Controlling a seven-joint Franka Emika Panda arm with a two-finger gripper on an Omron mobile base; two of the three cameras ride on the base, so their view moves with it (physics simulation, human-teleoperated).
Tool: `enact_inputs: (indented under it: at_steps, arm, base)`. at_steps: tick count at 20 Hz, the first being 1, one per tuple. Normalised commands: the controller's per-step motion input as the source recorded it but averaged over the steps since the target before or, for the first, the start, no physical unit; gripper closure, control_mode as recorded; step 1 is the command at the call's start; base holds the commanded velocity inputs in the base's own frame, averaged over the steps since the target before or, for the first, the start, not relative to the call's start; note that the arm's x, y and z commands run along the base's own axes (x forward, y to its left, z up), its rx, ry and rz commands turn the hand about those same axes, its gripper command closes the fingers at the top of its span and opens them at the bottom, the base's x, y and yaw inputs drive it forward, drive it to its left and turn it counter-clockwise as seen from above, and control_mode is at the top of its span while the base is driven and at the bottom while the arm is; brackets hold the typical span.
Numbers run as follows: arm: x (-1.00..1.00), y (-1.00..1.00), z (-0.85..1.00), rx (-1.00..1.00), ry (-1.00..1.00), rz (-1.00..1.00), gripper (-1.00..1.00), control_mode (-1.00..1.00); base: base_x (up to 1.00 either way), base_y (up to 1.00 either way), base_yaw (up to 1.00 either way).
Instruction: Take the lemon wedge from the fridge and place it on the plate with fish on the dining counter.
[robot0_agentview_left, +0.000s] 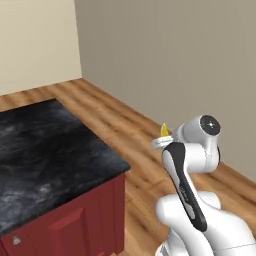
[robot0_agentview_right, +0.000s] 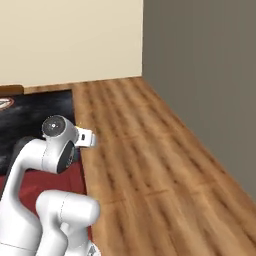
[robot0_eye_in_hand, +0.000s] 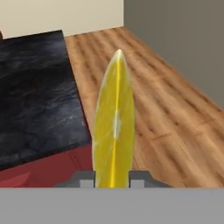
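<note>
The claw (robot0_eye_in_hand: 112, 183) is clamped on the lemon wedge (robot0_eye_in_hand: 113, 127), which stands point-up between its tips, over the wood floor (robot0_eye_in_hand: 162, 109) just beside the black-topped bench's (robot0_eye_in_hand: 35, 92) corner. Farther along that bench lies the red-rimmed plate (robot0_agentview_right: 4, 102).

I see the worktop (robot0_agentview_left: 45, 150) topped in glossy black marbled stone over a smooth, matt dark red base. The floor (robot0_agentview_right: 145, 150) is warm, streaked wood plank with a soft sheen. The lemon wedge (robot0_eye_in_hand: 113, 131) looks waxy, smooth and bright yellow; walls (robot0_agentview_left: 175, 60) are flat matt.
</note>
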Motion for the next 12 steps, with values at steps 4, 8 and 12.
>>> enact_inputs:
  at_steps: [4, 8, 12]
  arm:
    - [0.0, 0.0, 0.0, 0.0, 0.0, 0.0, 1.0, 1.0]
    - [0.0, 0.0, 0.0, 0.0, 0.0, 0.0, 1.0, 1.0]
    - [0.0, 0.0, 0.0, 0.0, 0.0, 0.0, 1.0, 1.0]
  base:
    - [1.0, -1.0, 0.0]
    - [1.0, -0.63, 0.11]
    - [1.0, 0.0, 0.38]
